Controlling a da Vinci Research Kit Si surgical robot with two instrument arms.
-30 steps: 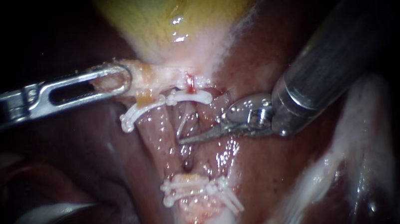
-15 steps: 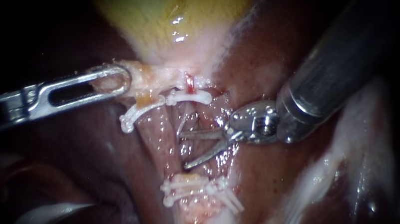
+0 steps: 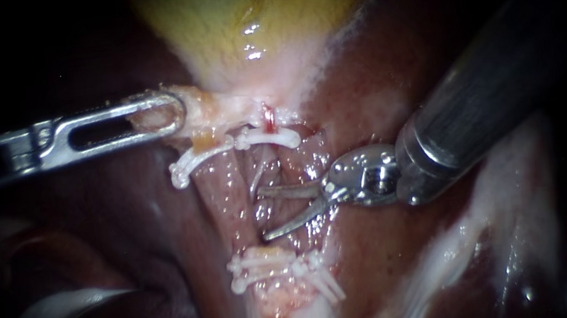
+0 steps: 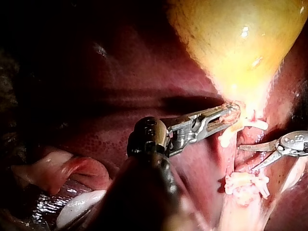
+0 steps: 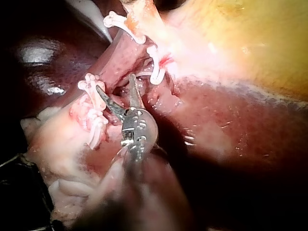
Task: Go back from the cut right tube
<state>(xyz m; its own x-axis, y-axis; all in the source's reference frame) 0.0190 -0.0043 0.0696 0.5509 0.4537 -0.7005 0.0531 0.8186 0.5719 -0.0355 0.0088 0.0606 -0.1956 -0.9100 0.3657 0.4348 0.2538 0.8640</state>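
Observation:
In the endoscope view my right instrument (image 3: 262,215) comes in from the upper right, its two curved blades open in a V over the gap in the right tube (image 3: 268,182). They hold nothing. White clips (image 3: 270,137) sit above the gap and more white clips (image 3: 274,267) below it. The left tube (image 3: 220,195) runs whole beside the gap. My left instrument (image 3: 157,116) has its slotted jaws shut on pale tissue at the neck of the yellow gallbladder (image 3: 245,13). The right wrist view shows the open blades (image 5: 114,83) between the clip groups.
Dark red liver (image 3: 126,219) surrounds the tubes on both sides. Pale white tissue (image 3: 501,191) lies under and to the right of my right instrument's shaft. In the left wrist view my left instrument (image 4: 231,113) grips beside the upper clip (image 4: 226,139).
My right instrument's blades went from shut to open, and the instrument has drawn slightly to the right, away from the gap. My left instrument has kept still.

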